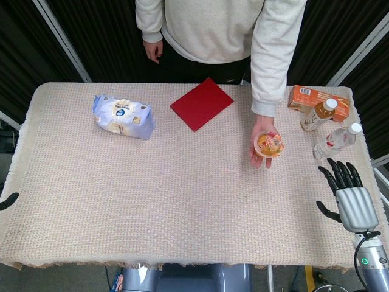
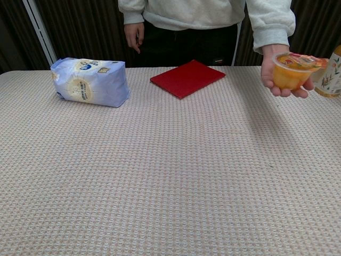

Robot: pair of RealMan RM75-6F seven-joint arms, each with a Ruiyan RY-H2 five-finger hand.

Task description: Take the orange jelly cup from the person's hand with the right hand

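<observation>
The orange jelly cup (image 1: 269,145) rests in the person's hand (image 1: 260,150), held out above the right side of the table; the chest view shows the same jelly cup (image 2: 291,71) on that palm (image 2: 270,68). My right hand (image 1: 348,193) is at the table's right front edge, fingers spread and pointing away, holding nothing, well to the right of and nearer than the cup. Of my left hand only a dark tip (image 1: 8,201) shows at the left edge; its state is unclear.
A blue-white bag (image 1: 123,117) lies back left, a red flat square (image 1: 202,103) at the back centre. An orange box (image 1: 317,101), a tea bottle (image 1: 318,114) and a clear water bottle (image 1: 337,141) crowd the back right, just beyond my right hand.
</observation>
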